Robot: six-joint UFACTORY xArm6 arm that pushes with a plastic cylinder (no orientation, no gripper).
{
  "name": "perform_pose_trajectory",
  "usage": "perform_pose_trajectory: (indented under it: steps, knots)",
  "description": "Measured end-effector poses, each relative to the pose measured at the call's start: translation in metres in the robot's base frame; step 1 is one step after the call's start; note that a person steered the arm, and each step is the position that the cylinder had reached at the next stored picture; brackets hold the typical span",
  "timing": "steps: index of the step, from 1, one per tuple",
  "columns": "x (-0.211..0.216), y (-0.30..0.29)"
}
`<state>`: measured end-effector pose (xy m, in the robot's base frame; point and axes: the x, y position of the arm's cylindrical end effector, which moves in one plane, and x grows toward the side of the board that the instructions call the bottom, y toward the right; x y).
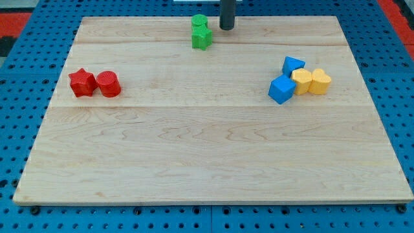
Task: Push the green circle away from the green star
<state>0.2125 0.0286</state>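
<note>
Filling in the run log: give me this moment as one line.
tip: right of green circle, apart | green circle: touching green star, above it | push: not yet done

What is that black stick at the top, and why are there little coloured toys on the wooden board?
The black stick is the end of a robot arm. It has no hand; its bottom end, my tip, slides on the wooden board and pushes blocks. One camera looks down at the board from the front.

Near the view's top sit two green blocks touching each other: the green circle behind and the green star in front. My tip is just to the right of the circle. At the left are a red star and a red round block. At the right, two blue blocks and two yellow blocks huddle together. Nothing is held, only pushed.
</note>
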Motion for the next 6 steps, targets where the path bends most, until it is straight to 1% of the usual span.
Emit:
perform_pose_trajectory:
  steps: [1,2,3,4,5,6]
  knots:
    - [0.004,-0.055]
    - [0.02,-0.106]
    - [0.022,-0.155]
    - [0.046,-0.176]
    - [-0.008,-0.179]
    - [0.024,-0.203]
